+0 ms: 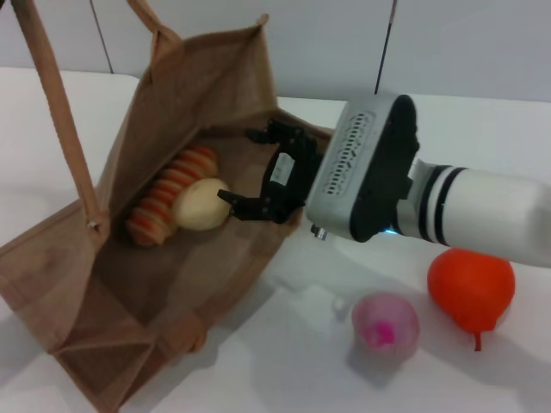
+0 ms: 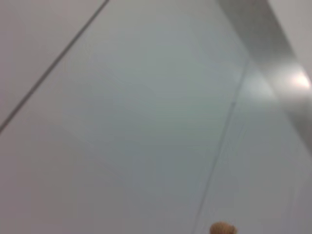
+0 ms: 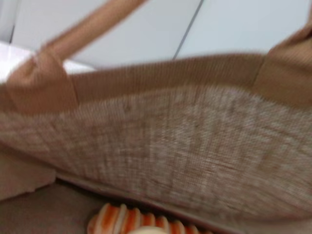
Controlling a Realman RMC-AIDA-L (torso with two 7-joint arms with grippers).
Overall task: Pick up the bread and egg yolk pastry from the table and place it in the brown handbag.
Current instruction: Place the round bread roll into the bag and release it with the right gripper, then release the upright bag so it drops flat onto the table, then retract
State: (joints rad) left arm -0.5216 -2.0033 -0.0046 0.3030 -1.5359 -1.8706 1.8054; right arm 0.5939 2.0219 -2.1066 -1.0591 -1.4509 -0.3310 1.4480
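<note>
The brown handbag (image 1: 129, 284) lies open on the table at the left, one handle (image 1: 60, 112) held up. The bread (image 1: 172, 205), orange with cream stripes, lies inside it. The egg yolk pastry (image 1: 201, 205), a pale cream bun, rests against the bread inside the bag. My right gripper (image 1: 250, 172) is open at the bag's mouth, its lower finger just beside the pastry. The right wrist view shows the bag's woven wall (image 3: 185, 146) and the bread's top (image 3: 131, 220). The left gripper is out of view.
A pink round bun with a magenta spot (image 1: 385, 324) and an orange-red pear-shaped fruit (image 1: 471, 286) lie on the white table (image 1: 284, 361) to the right of the bag, under my right arm. A pale wall stands behind the table.
</note>
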